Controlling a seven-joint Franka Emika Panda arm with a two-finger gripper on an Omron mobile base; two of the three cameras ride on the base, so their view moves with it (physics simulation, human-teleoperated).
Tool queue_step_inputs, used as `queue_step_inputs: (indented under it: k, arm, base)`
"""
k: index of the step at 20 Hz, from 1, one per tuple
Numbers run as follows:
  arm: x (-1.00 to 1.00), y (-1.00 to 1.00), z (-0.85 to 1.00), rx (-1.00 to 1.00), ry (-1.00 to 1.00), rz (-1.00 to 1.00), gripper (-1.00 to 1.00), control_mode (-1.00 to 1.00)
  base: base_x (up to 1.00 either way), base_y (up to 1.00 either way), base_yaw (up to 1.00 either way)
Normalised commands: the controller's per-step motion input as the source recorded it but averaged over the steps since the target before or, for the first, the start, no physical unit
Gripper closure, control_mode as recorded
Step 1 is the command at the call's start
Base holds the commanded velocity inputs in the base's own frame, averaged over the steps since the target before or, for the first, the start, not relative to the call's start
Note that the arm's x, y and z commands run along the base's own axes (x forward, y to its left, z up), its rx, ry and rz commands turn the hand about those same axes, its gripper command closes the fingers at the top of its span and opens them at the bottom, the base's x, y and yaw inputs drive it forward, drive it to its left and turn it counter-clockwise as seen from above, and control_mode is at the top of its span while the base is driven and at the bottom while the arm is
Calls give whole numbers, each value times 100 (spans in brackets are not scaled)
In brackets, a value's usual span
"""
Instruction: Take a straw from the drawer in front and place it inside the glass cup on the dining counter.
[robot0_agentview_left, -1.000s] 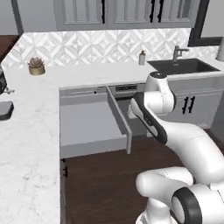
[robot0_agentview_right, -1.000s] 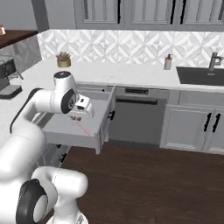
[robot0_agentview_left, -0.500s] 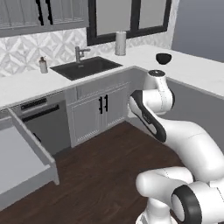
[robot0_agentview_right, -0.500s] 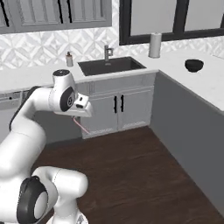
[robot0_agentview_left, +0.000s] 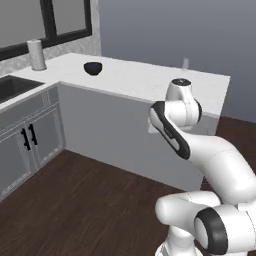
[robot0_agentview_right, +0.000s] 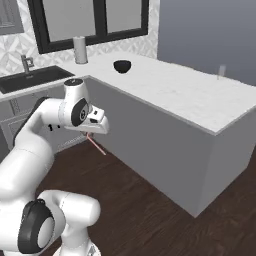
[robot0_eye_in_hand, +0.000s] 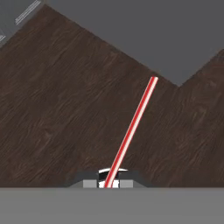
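My gripper (robot0_agentview_right: 89, 133) hangs at about mid-height over the dark wood floor, left of the dining counter (robot0_agentview_right: 185, 97), and is shut on the straw (robot0_agentview_right: 98, 146). In the hand view the red-and-white straw (robot0_eye_in_hand: 131, 130) runs up from between the shut fingertips of the gripper (robot0_eye_in_hand: 108, 183) towards the counter's grey side panel. The glass cup (robot0_agentview_right: 220, 71) stands near the far right edge of the white marble top, well away from the gripper. From the left base view the cup (robot0_agentview_left: 185, 63) shows beyond the arm, on the dining counter (robot0_agentview_left: 145, 80). The drawer is out of view.
A black bowl (robot0_agentview_right: 122, 65) sits on the counter's left part, also seen as the bowl (robot0_agentview_left: 93, 68). A paper towel roll (robot0_agentview_right: 80, 49) stands by the window, with a dark sink (robot0_agentview_right: 30, 80) to its left. Grey cabinets (robot0_agentview_left: 25, 142) line the left; open wood floor (robot0_agentview_right: 150, 200) lies ahead.
The whole picture has swung right as the base turned: drawer and dishwasher have left the views and the dining counter has come in. The gripper stays shut on the straw.
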Motion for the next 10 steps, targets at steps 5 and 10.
queue_step_inputs:
  k: [5,10]
  arm:
    - [0,0,0,0,0,0,100,100]
    - [0,0,0,0,0,0,100,100]
  base:
    - [-5,-100,-17]
    - [3,-100,1]
